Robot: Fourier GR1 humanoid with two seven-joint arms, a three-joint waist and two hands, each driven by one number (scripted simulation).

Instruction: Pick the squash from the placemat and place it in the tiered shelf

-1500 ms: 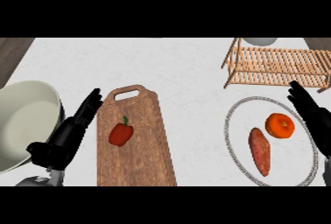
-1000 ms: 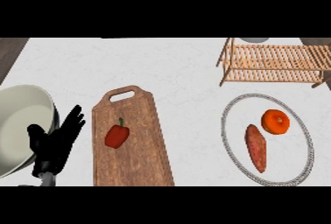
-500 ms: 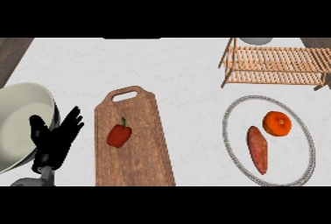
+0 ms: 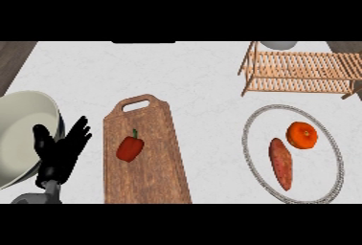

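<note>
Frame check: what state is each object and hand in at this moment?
Round grey-rimmed placemat: flat on counter, two vegetables on it.
Round orange squash: lying on the placemat, untouched.
Long reddish sweet potato: lying beside the squash.
Slatted wooden tiered shelf: upright, squash not in it.
Red bell pepper: lying on wooden cutting board.
Left hand: open, fingers up, resting beside pale bowl.
Right hand: not in view.

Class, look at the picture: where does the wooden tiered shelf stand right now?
In the head view, the wooden tiered shelf stands at the upper right of the counter, just beyond the round placemat.
</note>
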